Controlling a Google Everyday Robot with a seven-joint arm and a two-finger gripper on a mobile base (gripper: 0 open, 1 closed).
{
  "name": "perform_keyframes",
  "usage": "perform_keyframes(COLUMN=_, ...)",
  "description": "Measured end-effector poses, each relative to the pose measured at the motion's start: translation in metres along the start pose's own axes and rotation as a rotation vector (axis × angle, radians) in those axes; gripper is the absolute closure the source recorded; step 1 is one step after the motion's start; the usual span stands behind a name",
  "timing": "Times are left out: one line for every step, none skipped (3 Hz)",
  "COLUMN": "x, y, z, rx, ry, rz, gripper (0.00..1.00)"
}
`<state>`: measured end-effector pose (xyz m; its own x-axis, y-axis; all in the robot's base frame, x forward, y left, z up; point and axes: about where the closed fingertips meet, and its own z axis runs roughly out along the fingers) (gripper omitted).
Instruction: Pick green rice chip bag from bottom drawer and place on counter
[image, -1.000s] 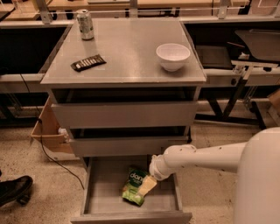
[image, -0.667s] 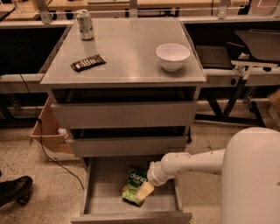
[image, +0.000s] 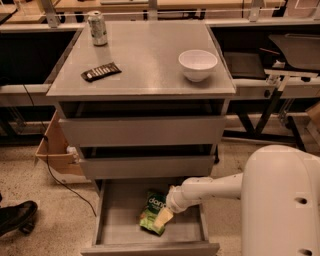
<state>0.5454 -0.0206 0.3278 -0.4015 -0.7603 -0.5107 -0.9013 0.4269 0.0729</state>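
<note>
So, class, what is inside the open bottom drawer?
The green rice chip bag lies on the bottom drawer floor. The gripper covers its right edge; the drawer's rear is hidden.

Glossy white shell throughout: a bulky rounded body (image: 280, 200) with two small dark holes on its side, a slim tubular arm (image: 215, 187) with a rounded wrist, and a pale cream hand (image: 163, 218) inside the bottom drawer (image: 120, 220).
</note>
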Motion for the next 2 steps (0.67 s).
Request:
perform_keyframes(x=0.01, y=-0.012, z=0.037, rx=-0.003, ry=-0.022, rz=0.019, gripper=0.0)
perform_keyframes(x=0.024, y=-0.027, z=0.081, rx=0.004, ry=-0.058, rz=0.043, gripper=0.0)
